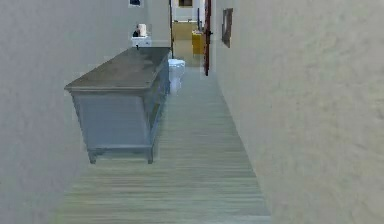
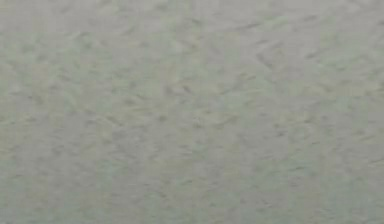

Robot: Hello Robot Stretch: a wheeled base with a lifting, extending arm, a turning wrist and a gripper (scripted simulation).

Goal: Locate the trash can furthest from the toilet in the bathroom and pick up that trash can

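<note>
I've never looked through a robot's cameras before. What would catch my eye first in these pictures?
In the forward view, a grey cabinet stands along the left wall of a narrow passage, with a small white thing, perhaps a bin, at its far end. Past it, on the right, a dark red door stands open before a yellowish room. The arm side view faces a plain grey wall.
</note>
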